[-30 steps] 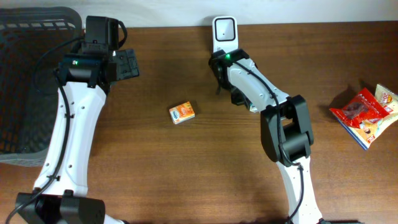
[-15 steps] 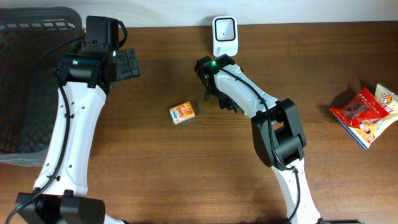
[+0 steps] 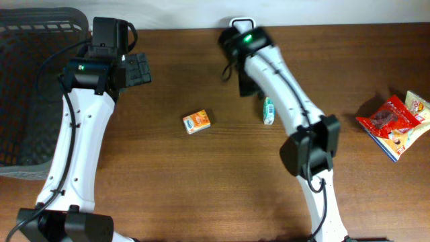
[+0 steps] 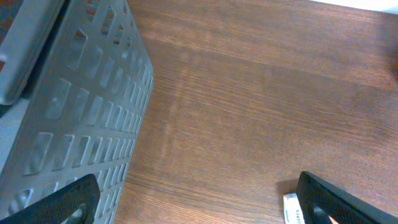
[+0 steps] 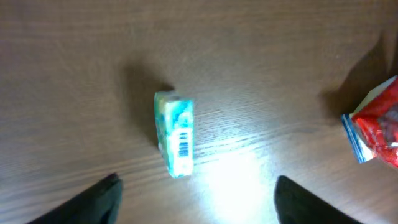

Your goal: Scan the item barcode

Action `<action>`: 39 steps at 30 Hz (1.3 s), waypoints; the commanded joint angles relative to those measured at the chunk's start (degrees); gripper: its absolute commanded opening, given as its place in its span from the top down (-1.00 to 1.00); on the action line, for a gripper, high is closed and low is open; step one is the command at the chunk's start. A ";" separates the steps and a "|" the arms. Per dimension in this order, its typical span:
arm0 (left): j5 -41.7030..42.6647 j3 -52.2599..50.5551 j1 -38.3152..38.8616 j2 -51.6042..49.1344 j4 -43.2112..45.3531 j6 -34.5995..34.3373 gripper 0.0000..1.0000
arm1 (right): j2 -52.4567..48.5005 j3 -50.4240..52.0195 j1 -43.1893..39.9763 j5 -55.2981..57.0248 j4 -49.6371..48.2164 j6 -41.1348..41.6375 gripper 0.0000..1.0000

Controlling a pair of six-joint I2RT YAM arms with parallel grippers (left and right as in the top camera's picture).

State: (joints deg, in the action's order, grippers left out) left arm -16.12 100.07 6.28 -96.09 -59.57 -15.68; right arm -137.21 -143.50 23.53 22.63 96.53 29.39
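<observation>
A barcode [image 5: 183, 144] is shown on the small teal carton [image 5: 173, 121] in the right wrist and overhead views; right gripper [image 5: 199, 202] and left gripper [image 4: 193, 205] are held spread, empty.

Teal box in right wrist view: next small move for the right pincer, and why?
Probably swing the right pincer toward the orange box: the teal box lies free on the table, barcode up, with the pincer open and apart from it, while the orange box sits untouched.

we've got left arm [image 3: 70, 144] bent forward, left gripper [image 4: 196, 202] spread wide, right arm [image 3: 282, 81] stretched out, right gripper [image 5: 202, 198] gaping too
</observation>
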 commanded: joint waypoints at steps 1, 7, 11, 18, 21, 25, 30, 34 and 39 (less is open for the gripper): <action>-0.61 0.26 -0.17 0.00 -0.57 -0.17 -0.99 | 3.30 -10.29 -6.99 -9.38 0.81 -1.99 -0.79; 3.56 0.26 -0.17 0.00 -1.44 -0.15 -0.99 | 13.31 -11.39 -20.70 -17.94 0.81 -5.81 -0.97; 7.82 0.26 -0.17 0.00 -1.42 -0.15 -0.98 | 19.82 -9.75 -29.31 -20.72 0.83 -9.60 -0.97; 8.44 0.26 -0.11 0.00 -1.79 -0.15 -0.99 | 29.44 0.26 -41.53 -19.67 0.81 -13.11 -0.97; 8.46 0.26 -0.07 0.00 -1.84 -0.15 -0.99 | 30.77 6.75 -46.05 -15.69 0.81 -13.07 -0.97; 8.48 0.26 -0.07 0.00 -1.79 -0.15 -0.99 | 30.73 15.45 -52.41 -19.45 0.72 -12.46 -0.97; 11.45 0.26 -0.07 -0.22 -1.64 -0.15 -0.99 | 30.67 22.99 -55.56 -23.37 -0.59 -12.46 -0.97; 19.61 0.26 -0.02 -0.79 -1.57 -0.13 -0.79 | 30.64 24.48 -55.04 -23.69 -1.25 -12.46 -0.97; 26.58 0.26 2.78 -3.02 -0.68 1.01 -0.67 | 30.64 24.48 -54.99 -25.05 -1.42 -12.46 -0.97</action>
State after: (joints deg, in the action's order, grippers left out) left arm 4.32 100.09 6.83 -96.60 -61.01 -15.86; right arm -106.78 -119.22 -31.77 -1.26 95.33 17.32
